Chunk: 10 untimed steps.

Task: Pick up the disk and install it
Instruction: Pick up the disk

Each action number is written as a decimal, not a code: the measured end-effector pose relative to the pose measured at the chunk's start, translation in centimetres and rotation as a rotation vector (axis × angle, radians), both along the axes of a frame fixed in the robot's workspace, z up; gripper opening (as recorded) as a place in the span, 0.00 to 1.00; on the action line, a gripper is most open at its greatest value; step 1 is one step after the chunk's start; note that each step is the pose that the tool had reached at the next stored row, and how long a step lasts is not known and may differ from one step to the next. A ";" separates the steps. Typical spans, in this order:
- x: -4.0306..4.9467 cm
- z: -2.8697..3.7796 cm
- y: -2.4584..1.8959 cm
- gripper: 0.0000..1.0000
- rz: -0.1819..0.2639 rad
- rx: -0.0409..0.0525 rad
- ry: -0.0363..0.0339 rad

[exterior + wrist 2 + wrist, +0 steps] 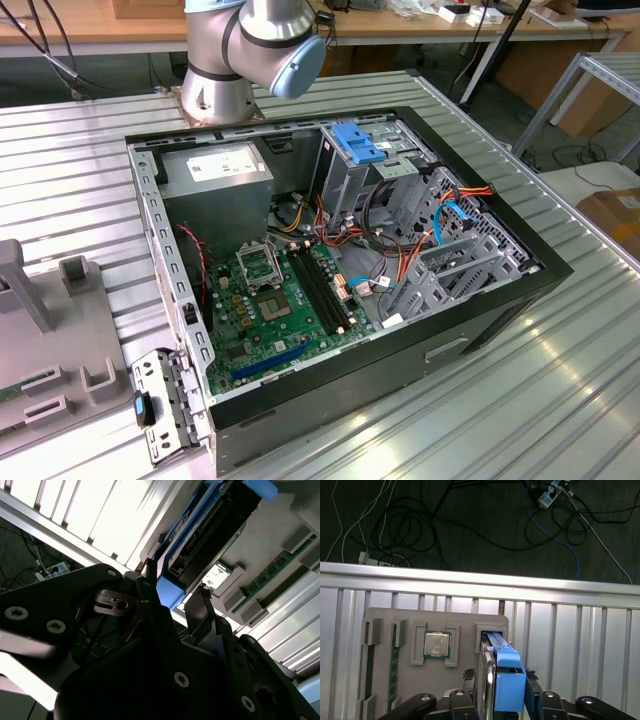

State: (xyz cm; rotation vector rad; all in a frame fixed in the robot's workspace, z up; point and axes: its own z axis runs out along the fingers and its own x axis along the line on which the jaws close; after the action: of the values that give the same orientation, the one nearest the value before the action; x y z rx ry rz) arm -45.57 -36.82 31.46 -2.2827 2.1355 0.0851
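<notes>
One only seen of each: flat dark-grey metal disk [509, 685] w/ blue plastic bracket, square silver CPU chip [437, 645], green memory stick [394, 665]. Found disk stood on end in slot at corner of grey plastic tray [435, 680], long axis rising toward black gripper [499, 672], blue end uppermost. Saw both fingers [468, 674] spread, one per side of disk, not clamped. Noted tray near rim of slatted aluminium table [580, 645]; bare slats beside slot.

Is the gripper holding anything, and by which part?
Nothing: the open gripper straddles the disk, slotted in the grey holder, at its blue bracket end.
</notes>
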 end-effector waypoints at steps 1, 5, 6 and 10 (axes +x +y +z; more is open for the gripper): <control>-0.01 0.00 0.00 0.50 0.000 0.0000 0.0001; -0.08 -0.01 0.00 0.50 0.000 0.0000 0.0000; -0.08 -0.01 0.00 0.50 0.000 0.0000 0.0000; -0.08 0.00 0.00 0.50 0.000 -0.0001 0.0001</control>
State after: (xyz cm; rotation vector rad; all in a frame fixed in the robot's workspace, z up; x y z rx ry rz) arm -45.65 -36.82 31.46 -2.2828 2.1356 0.0852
